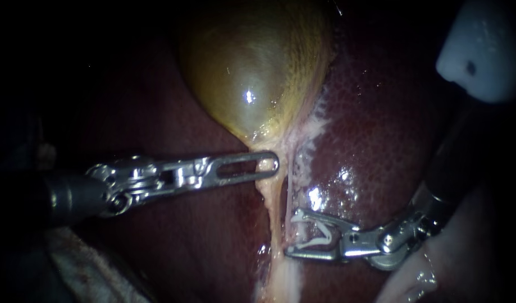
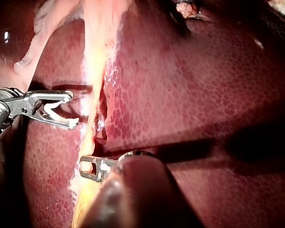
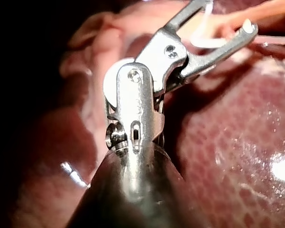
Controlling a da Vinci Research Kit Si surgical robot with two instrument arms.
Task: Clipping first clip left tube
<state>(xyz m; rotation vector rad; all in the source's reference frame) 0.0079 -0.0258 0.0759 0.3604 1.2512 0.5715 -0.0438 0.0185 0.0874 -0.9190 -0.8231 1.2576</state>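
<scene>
On the left side, my left instrument (image 1: 267, 165) comes in flat, its jaws pressed together on the top of the pale tube (image 1: 275, 219), just under the yellow gallbladder (image 1: 258, 73). The tube runs straight down from there over the dark red liver (image 1: 381, 129). Next to it, lower down, is my right instrument (image 1: 294, 233). Its jaws stand wide apart and hold a white clip (image 1: 311, 242), one leg on each jaw. Their tips reach the tube's edge; I cannot tell if the tube is inside yet.
</scene>
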